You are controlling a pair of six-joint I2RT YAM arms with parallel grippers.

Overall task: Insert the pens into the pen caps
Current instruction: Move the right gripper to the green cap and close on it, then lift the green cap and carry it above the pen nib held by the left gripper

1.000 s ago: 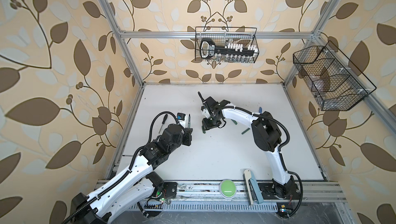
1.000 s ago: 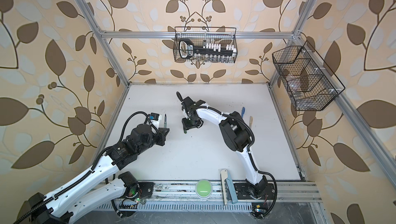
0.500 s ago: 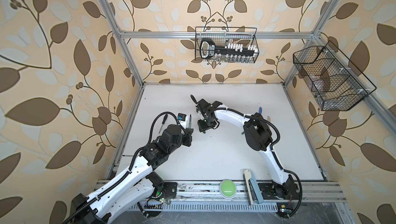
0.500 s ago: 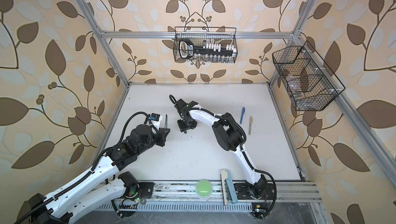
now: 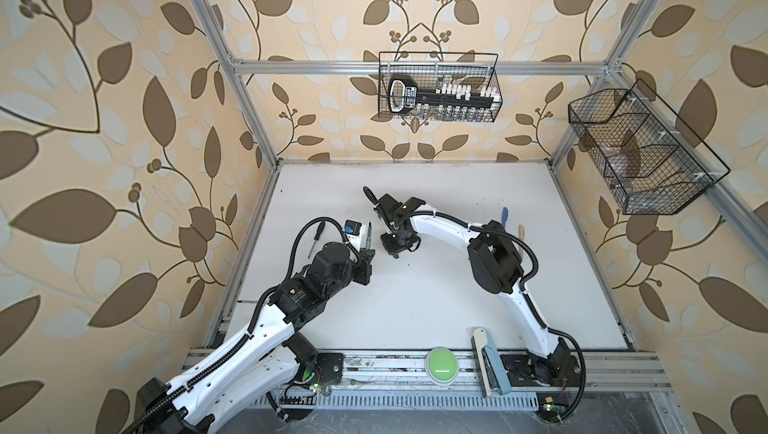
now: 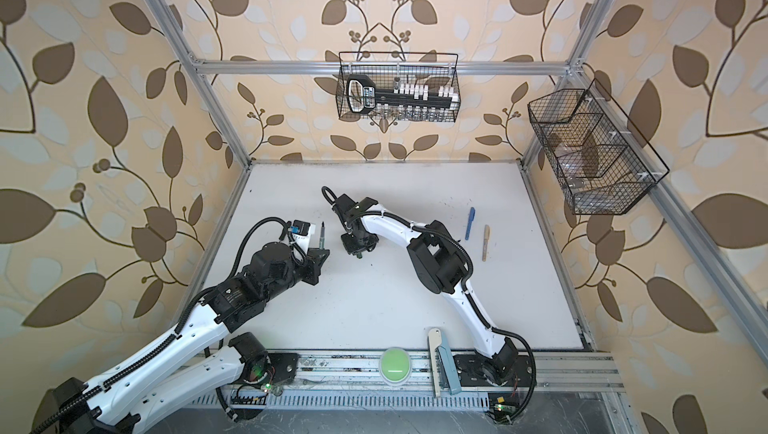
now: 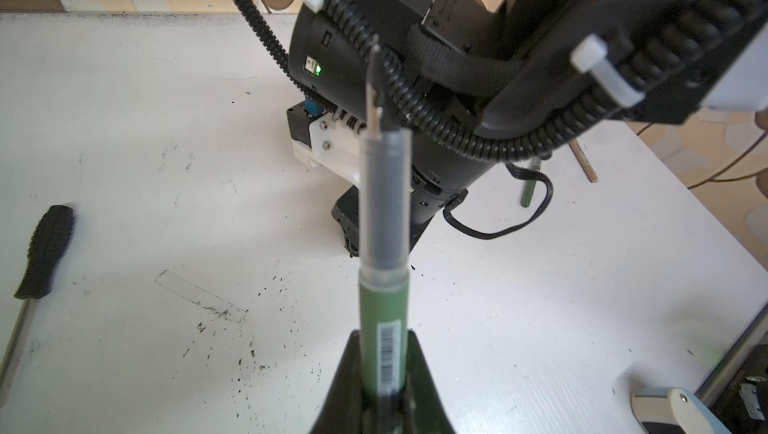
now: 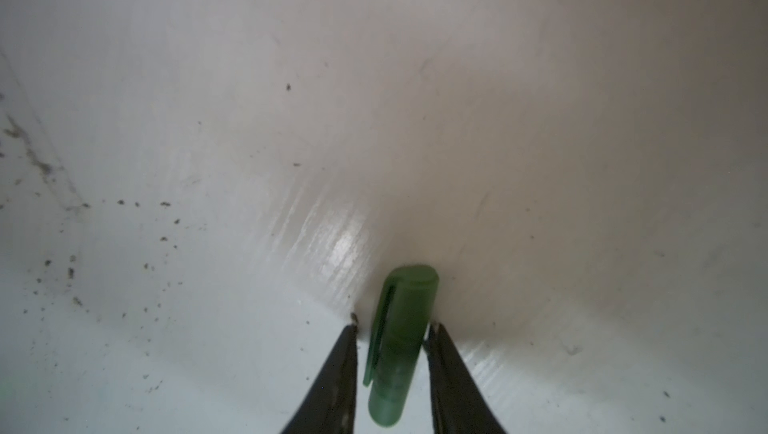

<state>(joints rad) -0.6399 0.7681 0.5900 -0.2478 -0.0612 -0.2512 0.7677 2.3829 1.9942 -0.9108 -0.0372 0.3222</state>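
A dark green pen [image 7: 382,307] stands upright with its dark tip up, and my left gripper [image 7: 382,336] is shut on its lower end; both top views show it [image 5: 368,236] [image 6: 322,236] left of centre. My right gripper [image 8: 392,324] is down at the table just to its right [image 5: 397,254], straddling a dark green pen cap [image 8: 401,328] that lies flat. One finger touches the cap and a thin gap shows at the other. A blue pen [image 5: 505,217], a beige pen [image 5: 520,232] and another green pen [image 7: 528,187] lie at the right.
A black-handled screwdriver [image 5: 316,236] lies left of my left gripper. A green button [image 5: 441,365] and a stapler-like tool [image 5: 486,363] sit on the front rail. Wire baskets hang on the back wall [image 5: 438,91] and the right wall [image 5: 640,153].
My right arm has shifted slightly left and its jaws have narrowed around the green cap. The left arm holds the pen still.
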